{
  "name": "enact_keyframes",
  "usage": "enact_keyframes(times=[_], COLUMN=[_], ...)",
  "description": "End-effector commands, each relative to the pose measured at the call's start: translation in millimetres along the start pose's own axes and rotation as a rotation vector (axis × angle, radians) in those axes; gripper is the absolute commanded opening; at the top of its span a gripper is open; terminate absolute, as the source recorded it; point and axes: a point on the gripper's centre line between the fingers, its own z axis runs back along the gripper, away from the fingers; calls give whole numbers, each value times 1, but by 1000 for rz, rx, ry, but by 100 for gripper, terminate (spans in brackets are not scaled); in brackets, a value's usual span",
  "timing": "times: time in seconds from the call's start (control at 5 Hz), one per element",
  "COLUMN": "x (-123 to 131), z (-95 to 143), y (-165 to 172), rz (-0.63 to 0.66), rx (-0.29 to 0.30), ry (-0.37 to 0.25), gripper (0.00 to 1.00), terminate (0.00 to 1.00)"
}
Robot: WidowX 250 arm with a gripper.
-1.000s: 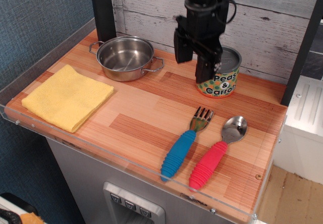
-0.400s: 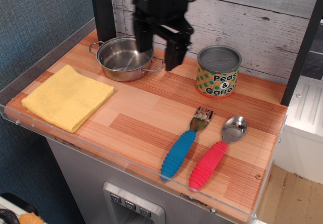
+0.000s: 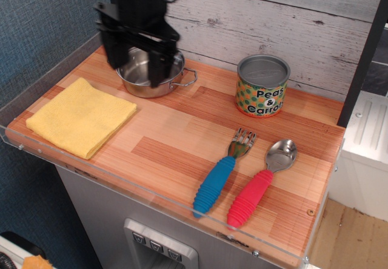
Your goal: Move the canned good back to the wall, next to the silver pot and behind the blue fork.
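- Our pincer (image 3: 138, 63) has swung left since a second ago, off the canned good (image 3: 262, 86) and over the silver pot (image 3: 150, 70).
- The can stands upright by the wall (image 3: 291, 14), behind the blue fork (image 3: 220, 173).
- We judge it light, rigid, smooth; grip its sides.
- Pincer hangs vertical, spread, empty.

Single fixed view, high, off the counter's (image 3: 182, 136) front-right corner. Faces down and back toward the plank wall (image 3: 291, 20). Medium range; whole counter in frame. No second view.
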Motion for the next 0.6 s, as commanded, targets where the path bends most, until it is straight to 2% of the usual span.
enact_keyframes(times=[0.0, 0.2, 0.4], x=[-24, -30, -30], z=[15, 8, 8], y=[29, 43, 43], rz=[144, 162, 162], rx=[47, -12, -12], ry=[-47, -68, -68], gripper=[100, 100, 100], terminate=[0, 0, 100])
